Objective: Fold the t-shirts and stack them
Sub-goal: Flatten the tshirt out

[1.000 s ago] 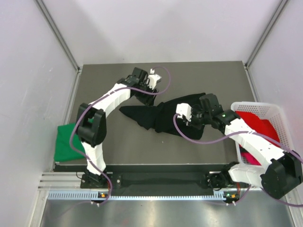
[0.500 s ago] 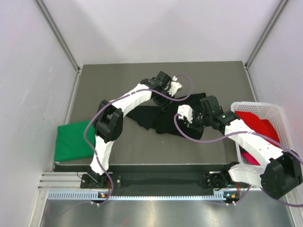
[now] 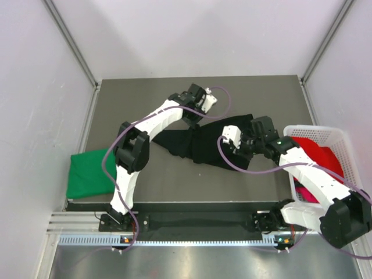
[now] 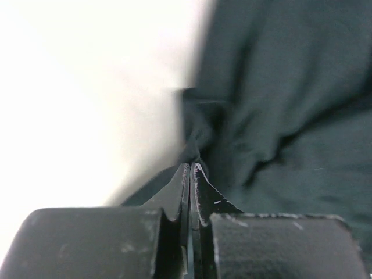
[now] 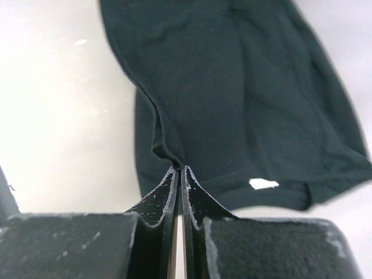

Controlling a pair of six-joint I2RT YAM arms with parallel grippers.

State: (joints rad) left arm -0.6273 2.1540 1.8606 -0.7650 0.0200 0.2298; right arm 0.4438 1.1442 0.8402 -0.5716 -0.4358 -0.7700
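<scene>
1. firstly, at the near left corner of the table (image 3: 261,96), a folded green t-shirt (image 3: 86,174) lay flat, close beside the left arm.
2. at the near right, a white mesh basket (image 3: 343,135) stood beside the table. a red t-shirt (image 3: 317,152) filled its far part, and a pink t-shirt (image 3: 305,193) showed nearer, partly under the right arm.
3. at mid-table, the black t-shirt (image 3: 192,145) lay crumpled, spread between the two grippers.
4. the right gripper (image 3: 237,150) sat on the shirt's right portion. in the right wrist view its fingers (image 5: 163,197) were pressed together, with a raised fold of black cloth pinched at the tips. a small pale mark (image 5: 263,183) showed on the shirt near its hem.
5. farthest out, the left gripper (image 3: 195,119) met the shirt's far edge. in the left wrist view its fingers (image 4: 174,192) were closed tight on a bunched edge of the black cloth, with bare table surface to their left.
</scene>
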